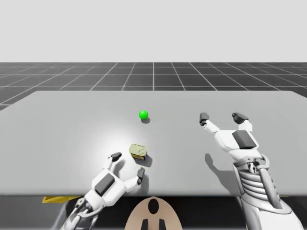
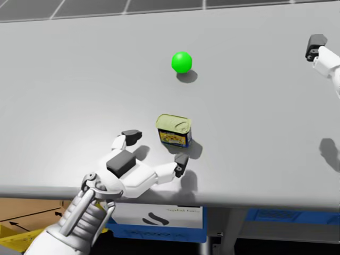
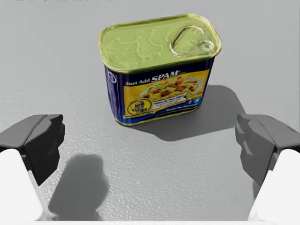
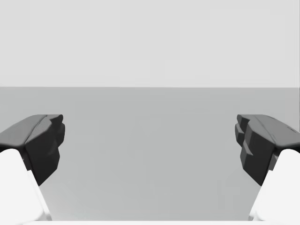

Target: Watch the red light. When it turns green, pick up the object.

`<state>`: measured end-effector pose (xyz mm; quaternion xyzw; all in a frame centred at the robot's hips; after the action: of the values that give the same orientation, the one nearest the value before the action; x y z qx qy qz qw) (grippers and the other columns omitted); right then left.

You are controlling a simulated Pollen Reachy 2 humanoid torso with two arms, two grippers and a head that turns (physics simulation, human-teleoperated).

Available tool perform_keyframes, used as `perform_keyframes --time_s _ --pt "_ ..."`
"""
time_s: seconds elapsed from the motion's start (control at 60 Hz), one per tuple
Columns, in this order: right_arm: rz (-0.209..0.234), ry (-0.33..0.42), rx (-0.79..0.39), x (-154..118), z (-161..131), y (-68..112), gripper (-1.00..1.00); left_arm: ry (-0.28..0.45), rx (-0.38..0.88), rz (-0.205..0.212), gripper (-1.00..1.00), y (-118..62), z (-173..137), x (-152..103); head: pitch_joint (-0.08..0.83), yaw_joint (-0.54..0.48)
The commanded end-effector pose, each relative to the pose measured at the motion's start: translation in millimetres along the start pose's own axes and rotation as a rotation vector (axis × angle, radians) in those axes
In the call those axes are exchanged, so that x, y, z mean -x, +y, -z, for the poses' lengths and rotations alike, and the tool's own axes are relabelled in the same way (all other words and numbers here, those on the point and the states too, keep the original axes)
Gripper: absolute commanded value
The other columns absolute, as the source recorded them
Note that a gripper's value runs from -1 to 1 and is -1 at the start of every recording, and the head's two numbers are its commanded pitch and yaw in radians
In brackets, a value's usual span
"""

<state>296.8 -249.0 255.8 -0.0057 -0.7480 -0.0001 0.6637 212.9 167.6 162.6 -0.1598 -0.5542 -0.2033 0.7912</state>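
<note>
Left tool, seen from high, is spread wide low over the desk. The blue-and-yellow rectangular can stands just ahead of its fingertips, untouched. Right tool hovers well apart, equally wide and holding nothing. The green light sits beyond the can.

From the head, the right tool is cut off by the frame, with one dark fingertip showing.

Left wrist view: the can stands upright ahead of the parted fingers, its far side hidden.

Right wrist view: grey desk lies ahead between the parted fingers.

Blue rectangular can: printed label on front face, lettering plus food picture.
</note>
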Motion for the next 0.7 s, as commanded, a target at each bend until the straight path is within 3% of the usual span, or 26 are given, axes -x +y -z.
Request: perform_keyframes --time_s 0.017,0.05,0.167,0.567,0.7 --pt "-0.004 -0.008 0.002 -1 0 -0.9 -1.0 -0.028 0.018 -0.137 -1.0 -22.6 32 -8 0.734 0.13" --pt "-0.004 -0.008 0.003 -1 0 -1.1 -1.0 -0.016 0.019 -0.179 -1.0 -23.9 37 -10 0.73 0.13" --pt "-0.004 -0.009 0.003 -2 -1 -1.5 -1.0 -0.004 -0.016 -0.236 -1.0 -25.6 48 -12 0.725 0.12" --pt "0.007 -0.017 0.004 -5 -1 -4.8 -1.0 -0.016 -0.083 -0.266 -1.0 -41.0 82 -18 0.717 0.11" --pt "0.011 -0.02 0.003 -6 -1 -5.3 -1.0 -0.02 -0.095 -0.246 -1.0 -47.3 90 -17 0.715 0.11"
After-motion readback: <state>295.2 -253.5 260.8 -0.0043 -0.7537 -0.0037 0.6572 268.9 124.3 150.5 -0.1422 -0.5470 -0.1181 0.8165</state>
